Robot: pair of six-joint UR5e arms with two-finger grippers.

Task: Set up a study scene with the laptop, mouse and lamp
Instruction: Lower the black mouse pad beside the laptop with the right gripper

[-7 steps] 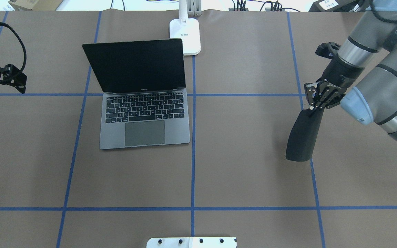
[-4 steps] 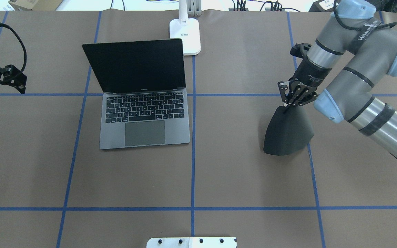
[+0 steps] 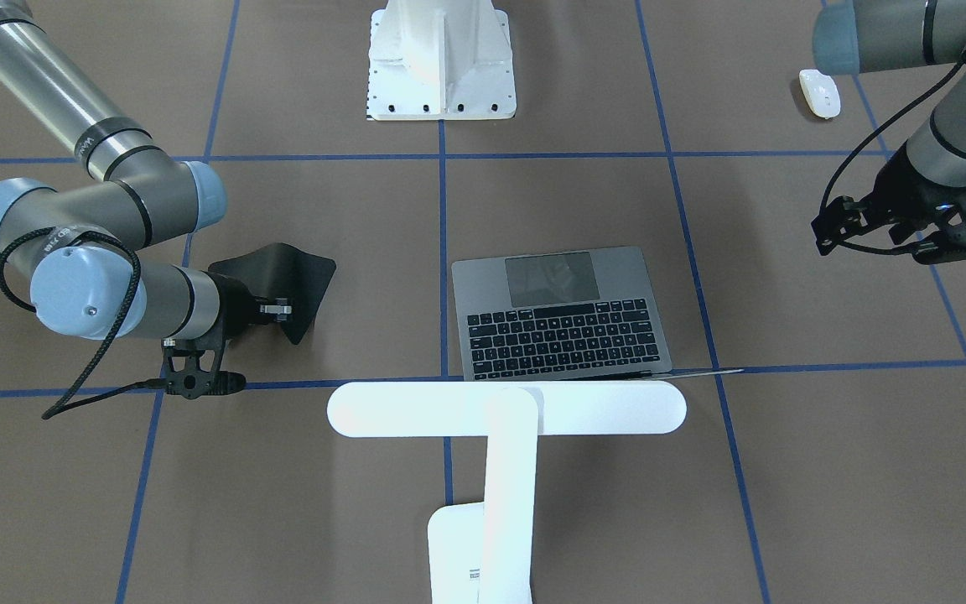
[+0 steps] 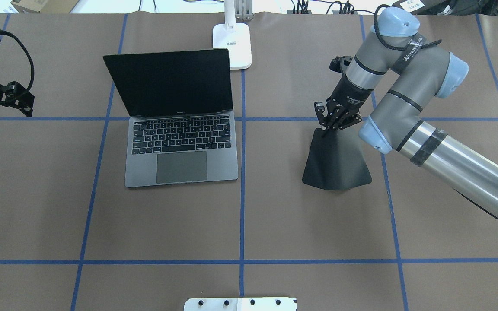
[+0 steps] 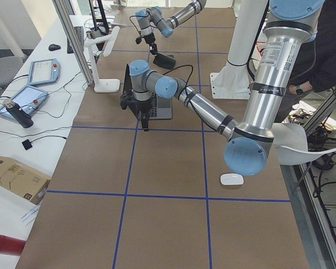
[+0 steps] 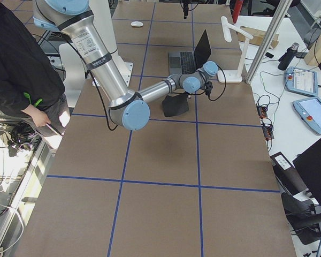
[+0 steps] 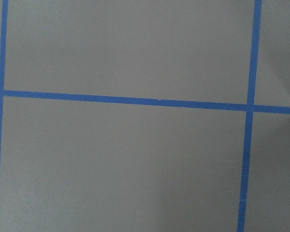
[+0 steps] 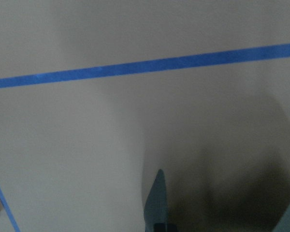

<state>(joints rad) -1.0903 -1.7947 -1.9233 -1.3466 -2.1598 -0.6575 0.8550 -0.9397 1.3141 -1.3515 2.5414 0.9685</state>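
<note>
The open laptop sits left of centre, its screen dark; it also shows in the front view. The lamp's base stands behind it, and its bar head hangs over the screen edge. The white mouse lies near the robot's base on its left side, out of the overhead view. My right gripper is shut on the top edge of a flat black pad that hangs tilted to the right of the laptop. My left gripper hovers far left, looks open and is empty.
The white bolted pedestal stands at the robot's edge of the table. Blue tape lines divide the brown table cover. A person stands beside the table in the right side view.
My right arm has swung left with the black pad, from the table's right side toward the laptop. The left arm, laptop and lamp have not moved.
</note>
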